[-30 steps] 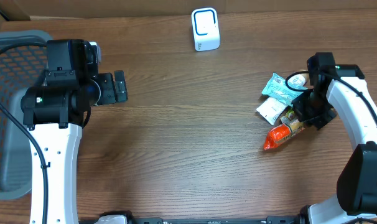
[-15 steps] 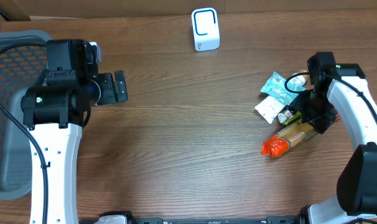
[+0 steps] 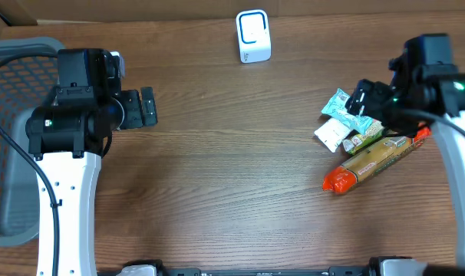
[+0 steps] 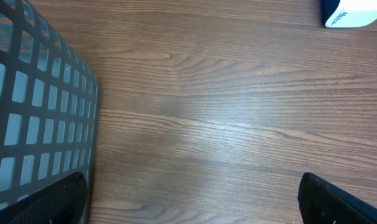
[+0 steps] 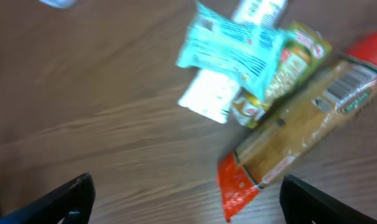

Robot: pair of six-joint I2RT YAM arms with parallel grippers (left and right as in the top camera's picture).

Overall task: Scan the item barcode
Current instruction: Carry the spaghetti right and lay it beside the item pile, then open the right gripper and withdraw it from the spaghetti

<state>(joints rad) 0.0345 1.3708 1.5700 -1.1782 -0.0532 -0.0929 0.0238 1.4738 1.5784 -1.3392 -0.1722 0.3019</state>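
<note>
The brown wooden table (image 3: 232,176) fills the view, with a grey mesh basket (image 3: 10,54) at its left edge. The left arm stands beside the basket, and the left gripper (image 3: 150,106) is spread wide with nothing in it, pointing toward the table's middle. On the right side, the right gripper (image 5: 190,200) hangs above a small heap of packets, its fingers also spread wide apart and empty. The long packet (image 3: 374,161), tan with red-orange ends, lies flat and slanted on the table with its barcode (image 5: 353,78) facing up. A white device (image 3: 253,36) with a blue outline stands at the far edge, well apart from the heap. Just beside the long packet lie a teal packet (image 3: 341,106), a white packet (image 3: 332,136) and a green-yellow packet (image 3: 364,139), partly overlapping.
</note>
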